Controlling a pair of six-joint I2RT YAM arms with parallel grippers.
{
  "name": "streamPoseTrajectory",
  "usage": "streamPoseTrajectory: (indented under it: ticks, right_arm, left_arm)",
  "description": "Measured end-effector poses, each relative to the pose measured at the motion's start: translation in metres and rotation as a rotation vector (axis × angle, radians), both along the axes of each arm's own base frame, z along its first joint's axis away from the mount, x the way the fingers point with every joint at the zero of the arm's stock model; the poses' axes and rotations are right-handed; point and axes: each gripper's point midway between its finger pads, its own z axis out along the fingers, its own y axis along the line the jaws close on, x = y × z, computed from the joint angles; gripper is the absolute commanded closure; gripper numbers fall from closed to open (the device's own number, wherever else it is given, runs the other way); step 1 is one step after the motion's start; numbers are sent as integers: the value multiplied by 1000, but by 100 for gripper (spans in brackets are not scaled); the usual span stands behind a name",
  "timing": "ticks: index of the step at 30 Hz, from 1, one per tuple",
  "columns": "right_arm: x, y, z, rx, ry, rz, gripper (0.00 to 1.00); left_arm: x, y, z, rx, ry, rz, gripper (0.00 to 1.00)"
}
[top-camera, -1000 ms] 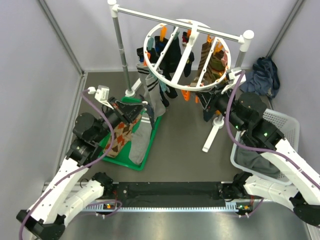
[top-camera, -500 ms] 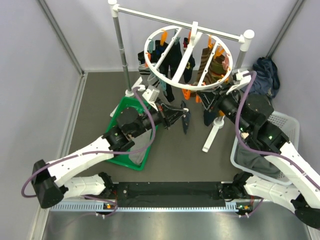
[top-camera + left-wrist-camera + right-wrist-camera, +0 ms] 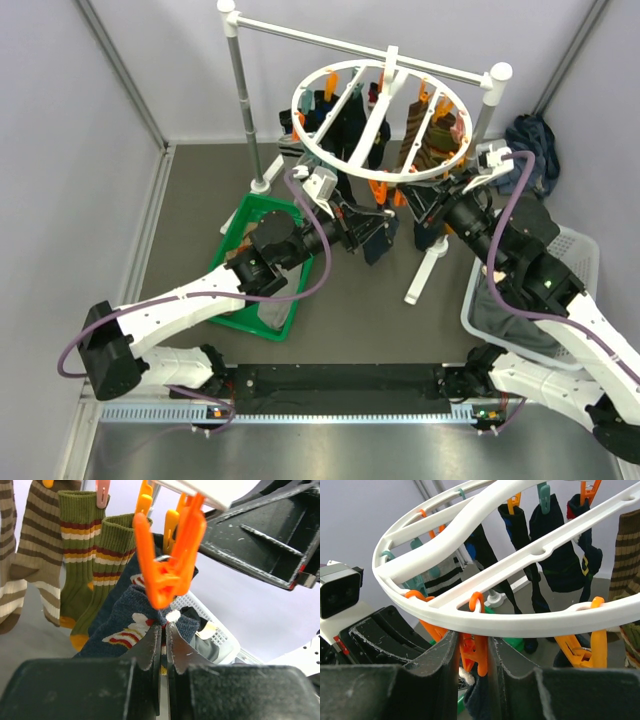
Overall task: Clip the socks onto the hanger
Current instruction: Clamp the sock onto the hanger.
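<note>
since a second ago the left arm [image 3: 190, 300] has swung off the green basket [image 3: 222, 250] and reached across under the hanger [image 3: 296, 105], carrying a navy sock [image 3: 125, 615] up to it, while the right arm [image 3: 540, 280] has stayed at the ring. the step in hand looks like feeding the sock's edge into one orange clip [image 3: 167, 565]. to do it well the ring should be kept from swinging on the rail stand [image 3: 240, 90], so the right side ought to hold steady and not tug. the sock needs to come up straight beneath the clip with its folded edge leading. the clip's mouth is already squeezed open, its lower tips apart, and the sock sits just below and behind them. only once the cloth is well inside should the squeeze be let go, and the sock released last. as for pose, the left arm stretches long and low from its base toward the middle, wrist tipped upward. the right arm bends over the white lattice basket [image 3: 575, 245] and points in at the ring's near rim from the other side. the left end effector [image 3: 163, 635] is pressed together, pinching the navy sock. the right end effector [image 3: 472, 646] has its fingers close on either side of that clip, gripping it just under the rim.
</note>
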Motion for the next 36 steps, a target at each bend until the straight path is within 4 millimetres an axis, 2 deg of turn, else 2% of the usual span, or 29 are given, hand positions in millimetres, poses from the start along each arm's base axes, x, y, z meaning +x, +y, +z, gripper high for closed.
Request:
streamPoseTrajectory:
  ticks: [10, 36]
  right_arm:
    - [3, 5, -6, 7, 4, 9, 100]
    - [1, 9, 1, 29, -21, 31, 100]
  left_arm:
    - [-2, -1, 3, -7, -16, -1, 100]
    - [3, -7, 9, -11, -32, 4, 100]
